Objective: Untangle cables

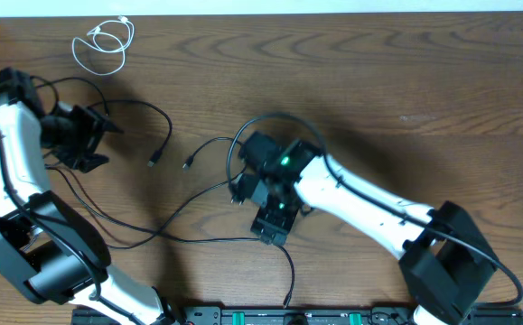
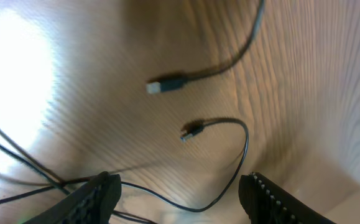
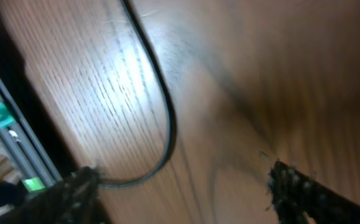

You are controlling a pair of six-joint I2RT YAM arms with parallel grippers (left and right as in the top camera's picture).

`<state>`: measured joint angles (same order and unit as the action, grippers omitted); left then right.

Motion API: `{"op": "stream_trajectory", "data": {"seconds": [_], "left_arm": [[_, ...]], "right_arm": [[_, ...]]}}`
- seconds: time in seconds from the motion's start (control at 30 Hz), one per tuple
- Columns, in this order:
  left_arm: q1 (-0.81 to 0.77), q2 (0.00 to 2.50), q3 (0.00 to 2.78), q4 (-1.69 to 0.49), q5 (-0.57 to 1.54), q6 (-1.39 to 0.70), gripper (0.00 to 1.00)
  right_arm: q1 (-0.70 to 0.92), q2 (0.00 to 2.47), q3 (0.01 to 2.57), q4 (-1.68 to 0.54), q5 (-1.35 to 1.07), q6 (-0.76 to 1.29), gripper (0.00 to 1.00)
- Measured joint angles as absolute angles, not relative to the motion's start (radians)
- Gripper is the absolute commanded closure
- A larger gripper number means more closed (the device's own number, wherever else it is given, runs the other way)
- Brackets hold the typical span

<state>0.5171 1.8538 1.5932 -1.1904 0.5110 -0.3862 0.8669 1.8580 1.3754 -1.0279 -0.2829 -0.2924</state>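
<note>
**Counter** [image 1: 406, 81]: brown wood grain, seen from overhead.

**White cord** [image 1: 103, 43]: one, loosely coiled, at 10 o'clock on the counter. It lies close to one of the black cords but well apart from both arms.

**Black cords** [image 1: 168, 122]: several, thin, strewn from 9 o'clock to the centre. They cross one another toward 7 o'clock. Two free ends lie near each other without touching, just short of the centre: the left plug [image 1: 154, 161] and the right plug [image 1: 189, 162].

**Left arm** [image 1: 8, 153]: stands at 9 o'clock, with the left jaws pointing toward 3 o'clock. They are spread wide and pinch nothing. In the wrist view its fingers [image 2: 99, 193] frame both plugs, and one black cord runs across the counter between them.

**Right arm** [image 1: 360, 199]: reaches in from 4 o'clock, its wrist over the centre of the counter. The right jaws point toward 7 o'clock, spread, with nothing pinched. The wrist view is blurred. A black cord curves down toward one finger [image 3: 74, 186] and possibly brushes it, but contact cannot be told.

**Rail** [image 1: 243, 317]: black with green fittings, along the 6 o'clock edge.
</note>
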Motion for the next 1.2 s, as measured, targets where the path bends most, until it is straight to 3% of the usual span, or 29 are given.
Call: {"op": "stream_trajectory", "data": {"seconds": [0.33,0.47,0.6,0.77,1.07,1.2], "left_arm": [[0.566,1.854,1.593,-1.207,0.511,-0.415,0.33],[0.566,1.854,1.593,-1.207,0.511,-0.416,0.33],[0.566,1.854,1.593,-1.207,0.511,-0.416,0.33],[0.566,1.854,1.593,-1.207,0.511,-0.416,0.33],[0.566,1.854,1.593,-1.207,0.511,-0.416,0.33],[0.566,1.854,1.593,-1.207,0.511,-0.416,0.33]], "right_arm": [[0.972,1.858,1.226,-0.923,-0.208,-0.284,0.41],[0.994,1.858,1.209,-0.93,-0.162,-0.233,0.56],[0.997,1.858,1.201,-0.942,-0.156,-0.204,0.62],[1.018,1.858,1.14,-0.912,-0.167,-0.168,0.91],[1.059,1.858,1.109,-0.853,-0.159,-0.079,0.98],[1.058,1.858,1.108,-0.852,-0.157,-0.06,0.87]]}}
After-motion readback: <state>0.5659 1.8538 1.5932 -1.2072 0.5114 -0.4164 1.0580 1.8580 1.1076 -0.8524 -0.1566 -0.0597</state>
